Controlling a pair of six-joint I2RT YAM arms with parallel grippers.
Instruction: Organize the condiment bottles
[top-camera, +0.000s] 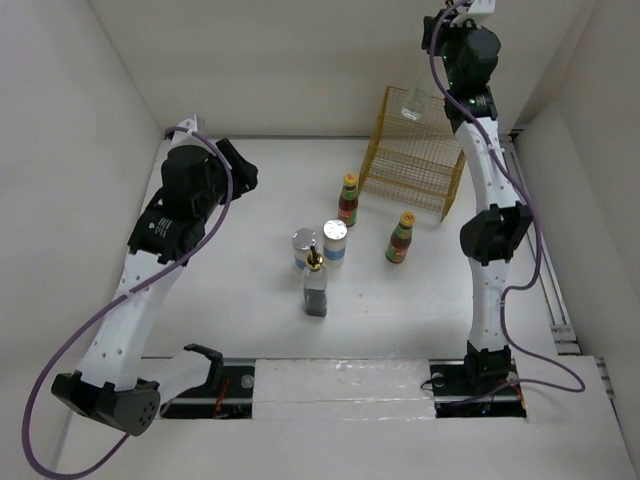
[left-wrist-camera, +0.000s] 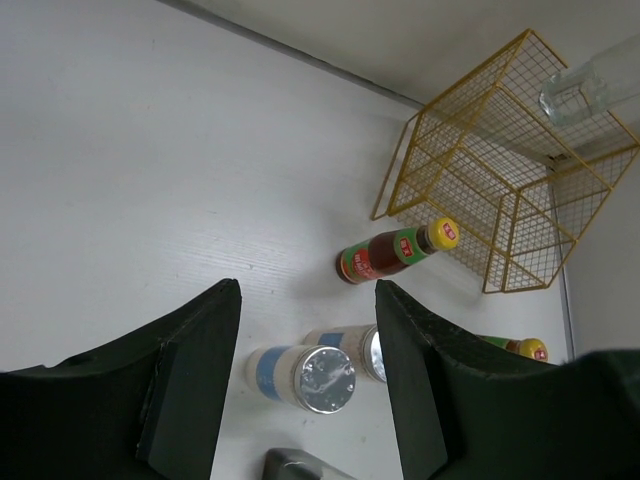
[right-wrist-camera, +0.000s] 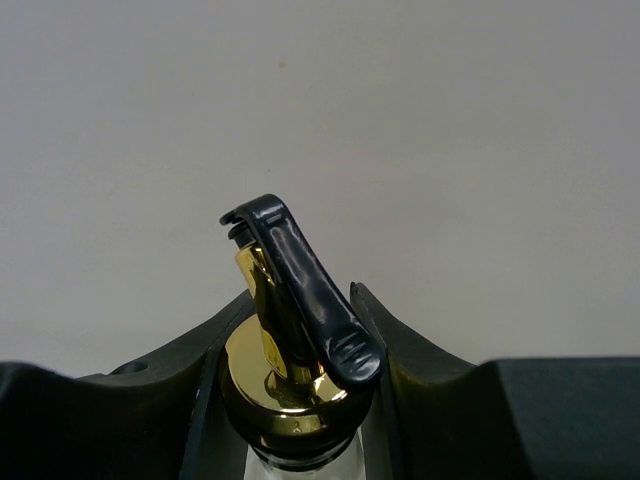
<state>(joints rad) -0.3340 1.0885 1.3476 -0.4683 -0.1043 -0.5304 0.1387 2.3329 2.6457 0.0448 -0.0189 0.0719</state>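
right gripper (right-wrist-camera: 298, 345) pinched a clear glass gold-spouted bottle (right-wrist-camera: 268, 385) over the yellow wire rack (top-camera: 410, 160); five other condiment bottles (top-camera: 335, 240) stood unracked; left gripper (left-wrist-camera: 308, 330) hung spread, empty.

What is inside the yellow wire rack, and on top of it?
No bottle shows inside the yellow wire rack. Over its top, the right gripper holds a clear glass bottle; whether it touches the wire is unclear. The right arm covers the rack's right corner.
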